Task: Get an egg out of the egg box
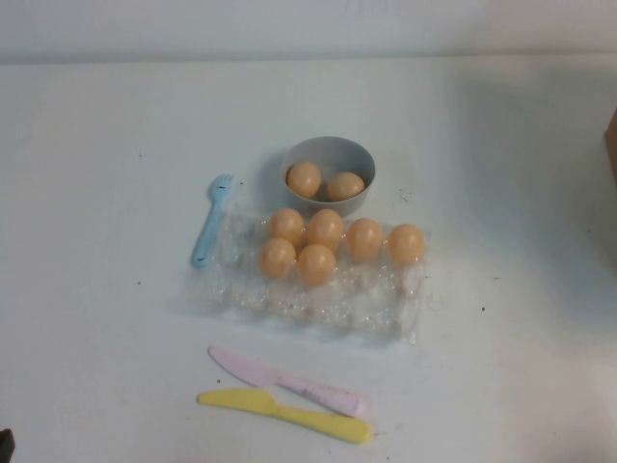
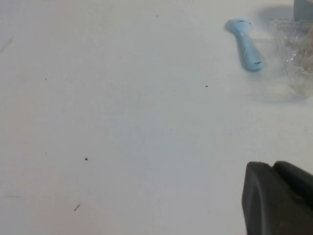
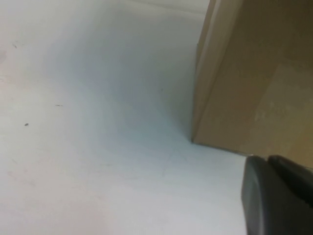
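White matte table [image 1: 501, 367] | crinkly clear egg box [image 1: 318, 299] – six smooth eggs [image 1: 326, 228] | left gripper [image 2: 279, 198], right gripper [image 3: 276, 196] – both shut.

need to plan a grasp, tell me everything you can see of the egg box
The egg box is a flat, clear, crinkly plastic tray with round cups, lying on the white table just in front of the grey bowl. Six orange-tan eggs sit in its far cups: four in the back row, two in the next; the near cups are empty. The blue fork lies at its left edge. Neither the left gripper nor the right gripper is near it.
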Robot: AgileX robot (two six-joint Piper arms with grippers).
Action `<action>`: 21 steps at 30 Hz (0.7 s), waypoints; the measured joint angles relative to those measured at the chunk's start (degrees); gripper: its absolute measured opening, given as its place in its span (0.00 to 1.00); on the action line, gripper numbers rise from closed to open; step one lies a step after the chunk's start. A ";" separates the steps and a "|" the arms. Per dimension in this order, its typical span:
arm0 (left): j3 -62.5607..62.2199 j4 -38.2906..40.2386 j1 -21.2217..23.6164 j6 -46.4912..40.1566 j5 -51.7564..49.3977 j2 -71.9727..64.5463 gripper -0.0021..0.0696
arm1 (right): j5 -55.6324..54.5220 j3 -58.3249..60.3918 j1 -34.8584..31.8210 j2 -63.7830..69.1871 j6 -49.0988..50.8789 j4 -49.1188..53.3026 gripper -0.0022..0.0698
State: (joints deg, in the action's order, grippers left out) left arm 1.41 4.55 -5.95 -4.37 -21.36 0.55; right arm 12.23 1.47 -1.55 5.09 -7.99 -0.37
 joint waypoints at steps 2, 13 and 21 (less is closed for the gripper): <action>0.00 0.00 0.00 0.00 0.00 0.00 0.02 | 2.20 0.00 0.00 -1.75 0.00 -0.23 0.01; 0.00 0.00 0.00 0.00 0.00 0.00 0.02 | 8.44 0.00 1.52 -5.53 0.00 -2.99 0.01; 0.00 0.00 0.00 0.00 0.00 0.00 0.02 | 8.55 0.00 1.86 -5.53 0.00 -3.10 0.01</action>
State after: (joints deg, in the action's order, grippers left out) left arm 1.41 4.55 -5.95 -4.37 -21.36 0.55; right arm 20.78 1.47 0.32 -0.44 -7.99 -3.47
